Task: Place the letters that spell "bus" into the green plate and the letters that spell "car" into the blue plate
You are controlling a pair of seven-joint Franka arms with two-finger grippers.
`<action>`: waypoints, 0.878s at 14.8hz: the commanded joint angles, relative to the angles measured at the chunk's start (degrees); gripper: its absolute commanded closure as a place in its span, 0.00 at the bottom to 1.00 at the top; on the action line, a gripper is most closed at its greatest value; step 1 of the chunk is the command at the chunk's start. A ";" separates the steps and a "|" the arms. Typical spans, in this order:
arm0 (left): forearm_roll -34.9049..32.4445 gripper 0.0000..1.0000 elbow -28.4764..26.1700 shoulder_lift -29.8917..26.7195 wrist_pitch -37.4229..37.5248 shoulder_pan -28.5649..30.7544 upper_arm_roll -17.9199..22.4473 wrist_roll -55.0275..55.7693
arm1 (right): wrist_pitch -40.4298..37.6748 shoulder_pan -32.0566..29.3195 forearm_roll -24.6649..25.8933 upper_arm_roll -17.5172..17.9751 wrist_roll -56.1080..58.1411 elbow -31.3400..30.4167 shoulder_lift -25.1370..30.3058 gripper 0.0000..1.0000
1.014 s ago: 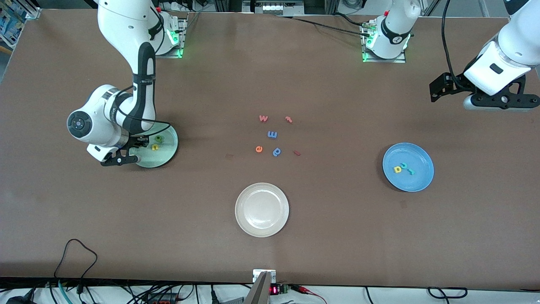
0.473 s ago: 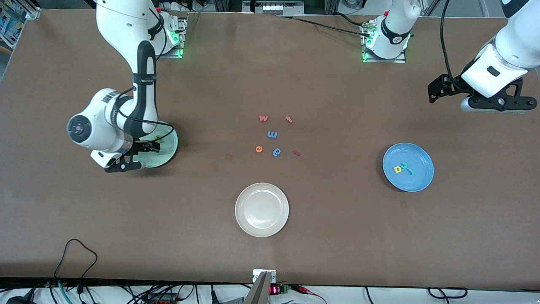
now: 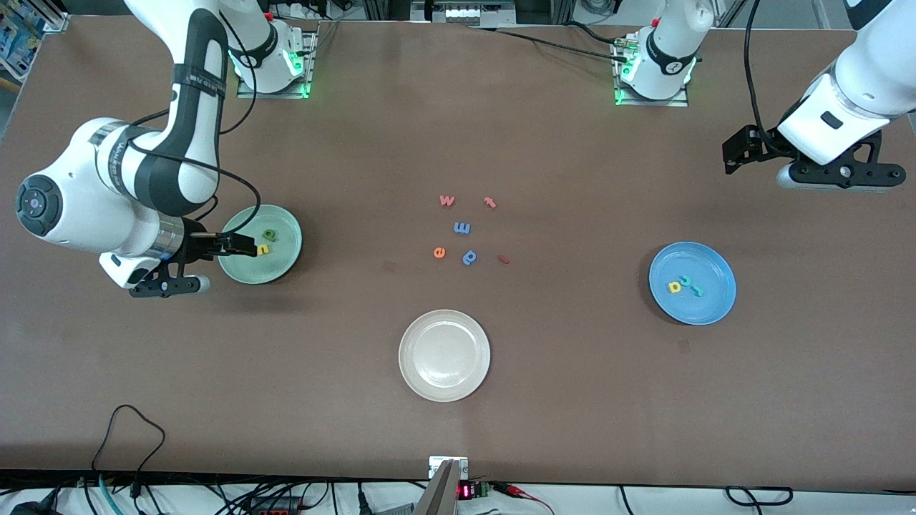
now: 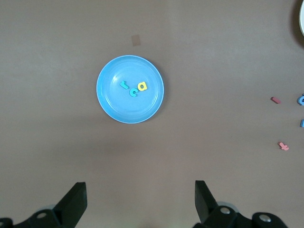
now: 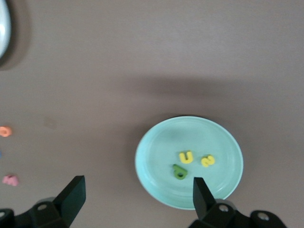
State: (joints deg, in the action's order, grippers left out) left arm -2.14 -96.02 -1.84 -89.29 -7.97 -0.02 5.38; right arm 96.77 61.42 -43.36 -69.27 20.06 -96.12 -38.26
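The green plate (image 3: 280,262) (image 5: 166,142) holds a green b (image 3: 269,234) (image 5: 179,172), a yellow u (image 3: 263,249) (image 5: 185,156) and a yellow s (image 5: 207,161). My right gripper (image 3: 230,247) (image 5: 137,199) hangs open and empty above the plate's rim at the right arm's end. The blue plate (image 3: 715,304) (image 4: 114,102) holds a yellow a (image 3: 674,287) (image 4: 142,86), a light-blue c (image 3: 685,280) (image 4: 135,92) and a teal r (image 3: 695,290) (image 4: 124,85). My left gripper (image 3: 741,150) (image 4: 140,199) waits open, high over bare table at the left arm's end.
A white plate (image 3: 444,390) sits nearer the front camera at mid-table. Loose letters lie in the middle: pink w (image 3: 446,200), red t (image 3: 489,202), blue m (image 3: 462,228), orange e (image 3: 439,252), blue p (image 3: 469,257), a small red piece (image 3: 504,259).
My right gripper has opened and risen over the green plate's rim. The left arm has shifted only slightly.
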 commanded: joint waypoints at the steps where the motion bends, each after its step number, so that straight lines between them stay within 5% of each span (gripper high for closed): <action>1: -0.32 0.00 0.22 0.00 0.26 -0.38 0.11 -0.11 | -4.13 0.37 -0.68 -0.34 -4.84 4.17 -0.93 0.00; 8: -0.32 0.00 0.31 0.08 0.35 -0.38 0.02 -0.19 | -9.24 0.81 -0.15 -2.98 -5.64 8.93 0.02 0.00; 10: -0.24 0.00 0.31 0.17 0.35 -0.38 0.02 -0.11 | -9.23 -2.51 2.21 1.83 -9.66 10.41 2.65 0.00; 13: -0.32 0.00 0.31 0.26 0.26 -0.47 0.02 -0.11 | -9.32 -11.81 16.67 18.15 -19.06 16.21 9.93 0.00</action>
State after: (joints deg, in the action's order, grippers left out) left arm -2.14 -96.02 -1.78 -89.29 -8.04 -0.03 5.38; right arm 88.76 56.63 -35.17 -62.21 7.69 -84.35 -34.80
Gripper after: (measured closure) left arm 0.000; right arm 0.000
